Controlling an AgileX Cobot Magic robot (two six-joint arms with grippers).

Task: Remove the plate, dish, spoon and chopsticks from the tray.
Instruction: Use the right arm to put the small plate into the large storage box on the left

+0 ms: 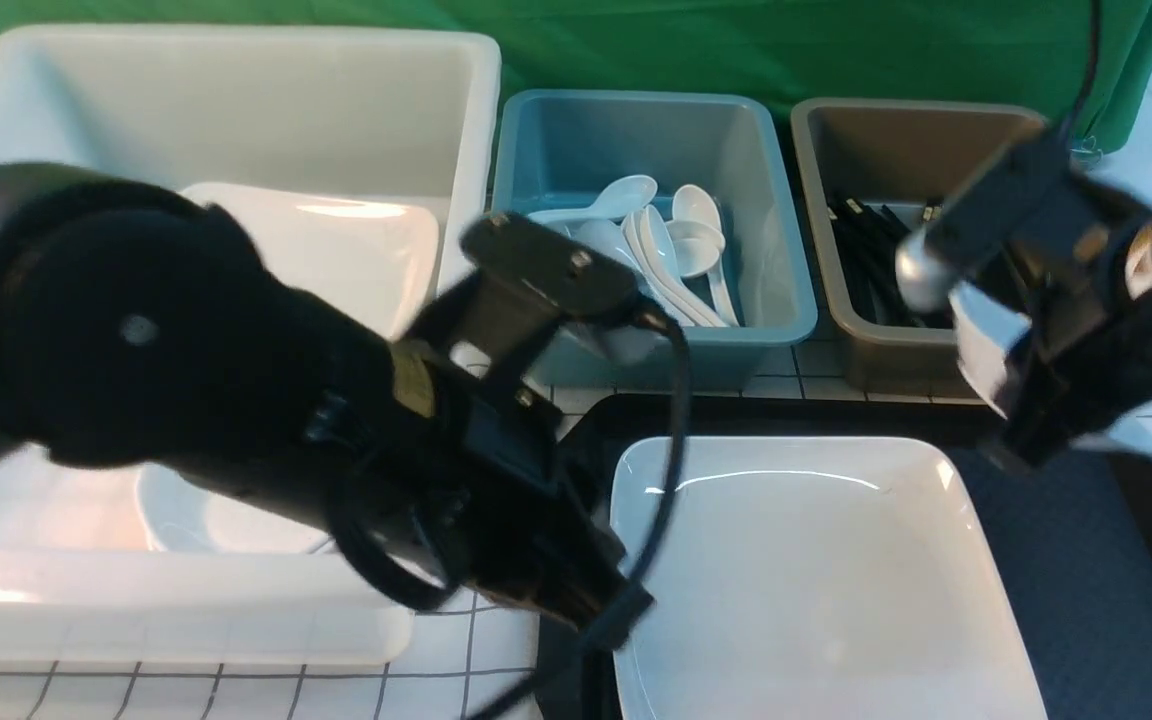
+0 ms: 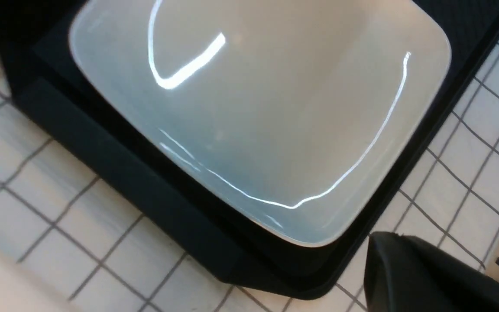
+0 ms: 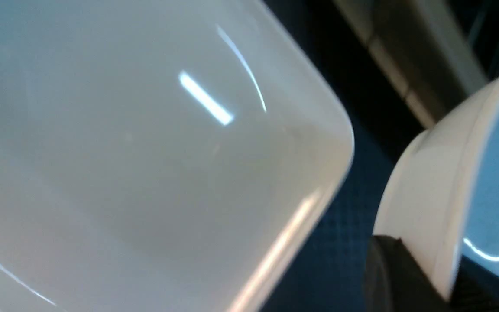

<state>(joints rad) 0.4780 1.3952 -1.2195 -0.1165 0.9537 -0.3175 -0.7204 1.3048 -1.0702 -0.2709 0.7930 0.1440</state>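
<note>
Clamping the dish point(image 3: 427, 195) by its rim in the right gripper point(image 1: 1011, 410) above the tray's point(image 1: 1066, 560) far edge, probably as too wide to span; holding the left gripper point(image 1: 616, 610), jaws together, beside the left edge of the plate point(image 1: 816, 570), lying mid-tray.

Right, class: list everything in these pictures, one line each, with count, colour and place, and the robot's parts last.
plate: one, white, on the tray
tray: one, black, front right
dish: one, white, held above the tray's far right
white tub: one, left
crockery: at least two pieces, white, in the white tub
blue tub: one, behind the tray
spoons: several, white, in the blue tub
brown tub: one, back right
chopsticks: several, black, in the brown tub
cloth: one, green, at the back
left gripper: black, shut, by the plate's left edge
right gripper: black, shut on the dish
</note>
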